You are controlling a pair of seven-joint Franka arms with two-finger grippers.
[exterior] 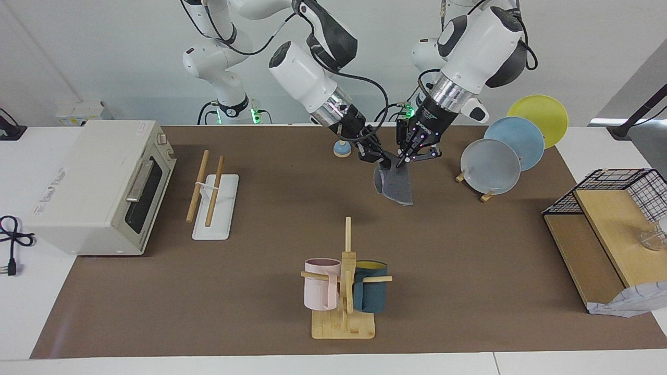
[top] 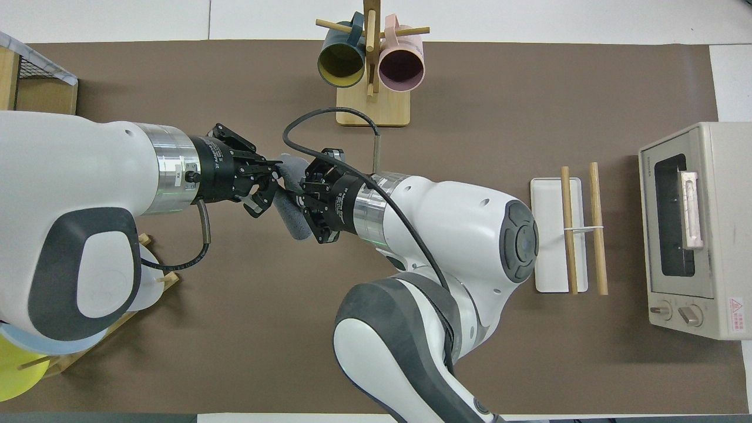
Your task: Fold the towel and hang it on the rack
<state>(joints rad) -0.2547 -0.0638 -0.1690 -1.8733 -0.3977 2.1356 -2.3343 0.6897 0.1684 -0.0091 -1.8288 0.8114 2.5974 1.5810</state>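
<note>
The towel (exterior: pixel 397 188) hangs bunched in the air over the middle of the brown mat, dark grey face outward with a sliver of purple at its edge. My right gripper (exterior: pixel 384 162) and my left gripper (exterior: pixel 404 159) are close together at its top edge, both shut on it. In the overhead view the towel (top: pixel 292 218) shows as a grey strip between the left gripper (top: pixel 274 175) and the right gripper (top: pixel 302 197). The rack (exterior: pixel 198 185) stands bare toward the right arm's end of the table, its rods (top: pixel 567 229) over the white base.
A toaster oven (exterior: pixel 99 187) stands beside the rack. A mug tree (exterior: pixel 346 291) with a pink and a teal mug stands farther from the robots. Plates on a stand (exterior: pixel 492 166) and a wire basket on a wooden shelf (exterior: pixel 620 198) are at the left arm's end.
</note>
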